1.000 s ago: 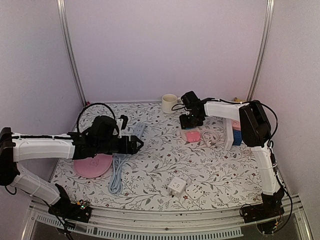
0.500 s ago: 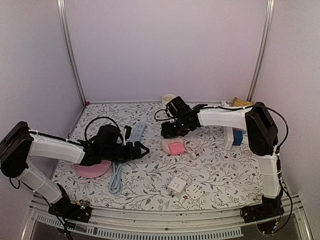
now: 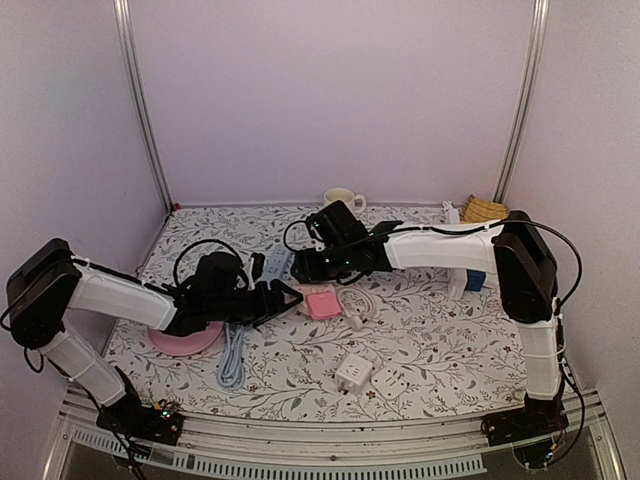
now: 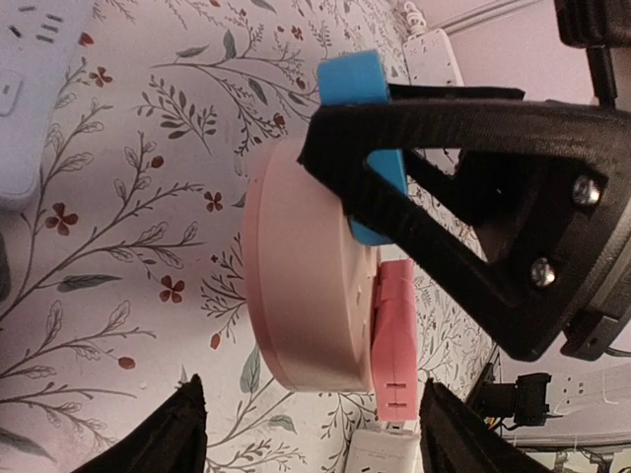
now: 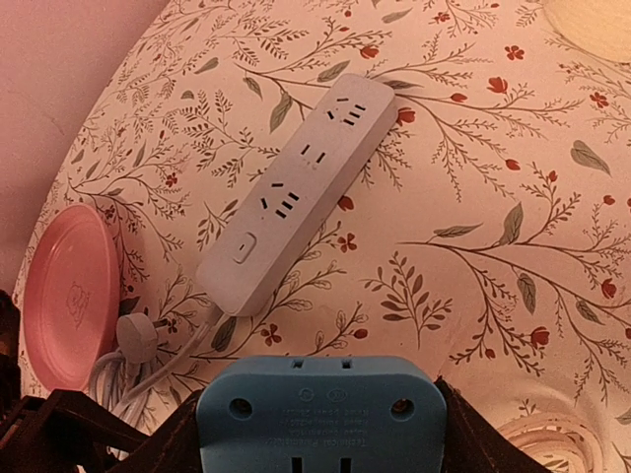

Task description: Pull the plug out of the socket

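Observation:
The pale pink round socket (image 3: 322, 303) hangs above the floral table from the blue plug in my right gripper, in front of my left gripper; it fills the middle of the left wrist view (image 4: 296, 286). A darker pink block (image 4: 394, 335) sits on its face. A blue plug (image 4: 355, 148) stands against the same face, and my right gripper (image 3: 322, 270) is shut on it; it shows between the fingers in the right wrist view (image 5: 320, 419). In the top view the right gripper hides the blue plug. My left gripper (image 3: 285, 297) is open, its fingertips (image 4: 187, 434) either side of the socket's near end.
A white power strip (image 3: 275, 262) lies behind the grippers, with its grey cable (image 3: 232, 355) beside a pink plate (image 3: 185, 335). A white cord (image 3: 355, 305) trails right of the socket. Two white adapters (image 3: 353, 373) sit near the front. A mug (image 3: 340, 198) stands at the back, a blue box (image 3: 475, 278) at the right.
My right arm has swept left across the table, bringing the pink socket and its white cord with it up to my left gripper. The left gripper has edged right.

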You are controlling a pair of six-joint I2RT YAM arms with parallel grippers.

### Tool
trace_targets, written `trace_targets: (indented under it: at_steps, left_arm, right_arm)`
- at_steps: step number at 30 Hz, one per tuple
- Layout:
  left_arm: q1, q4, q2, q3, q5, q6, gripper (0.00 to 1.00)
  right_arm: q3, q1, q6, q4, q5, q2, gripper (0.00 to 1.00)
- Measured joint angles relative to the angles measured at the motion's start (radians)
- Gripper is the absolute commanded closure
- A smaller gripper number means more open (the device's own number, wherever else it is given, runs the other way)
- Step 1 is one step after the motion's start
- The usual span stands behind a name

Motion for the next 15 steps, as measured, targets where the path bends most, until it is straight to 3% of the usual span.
trace_targets:
  at_steps: [11, 15]
  left_arm:
    - [0.004, 0.049, 0.023, -0.014, -0.012, -0.036, 0.33]
    - [0.011, 0.064, 0.027, -0.013, -0.019, -0.044, 0.41]
  right_arm:
    - [-0.056, 0.020, 0.029, 0.067, -0.045, -0.038, 0.58]
    - [-0.103, 0.032, 0.048, 0.104, -0.064, -0.068, 0.58]
